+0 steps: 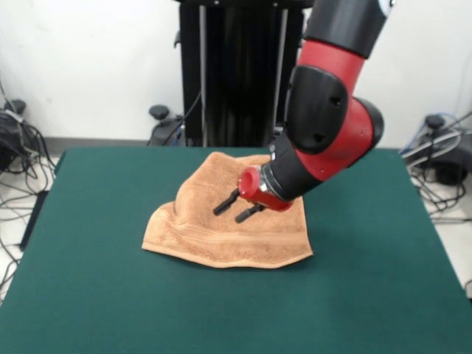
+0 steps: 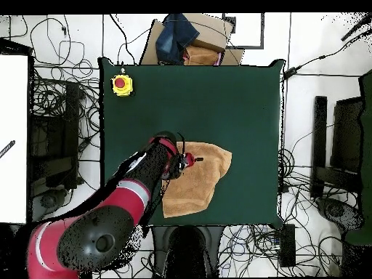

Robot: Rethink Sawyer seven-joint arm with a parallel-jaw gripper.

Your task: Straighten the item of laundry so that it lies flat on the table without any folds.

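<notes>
On green table (image 1: 88, 295), rumpled peach towel (image 1: 221, 240), open claw (image 1: 237, 209) just above

Arm (image 1: 324, 133) hides towel (image 1: 221, 236) far-right corner; arm cut off at top edge in front view.

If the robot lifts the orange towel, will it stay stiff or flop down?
Probably flop: the towel already humps and wrinkles under the open pincer. It looks fluffy and light, so pushing would likely bunch it on the green table.

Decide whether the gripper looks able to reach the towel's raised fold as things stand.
Probably yes: the gripper hangs over the towel with its fingers apart, and nothing lies between them and the fold.
</notes>
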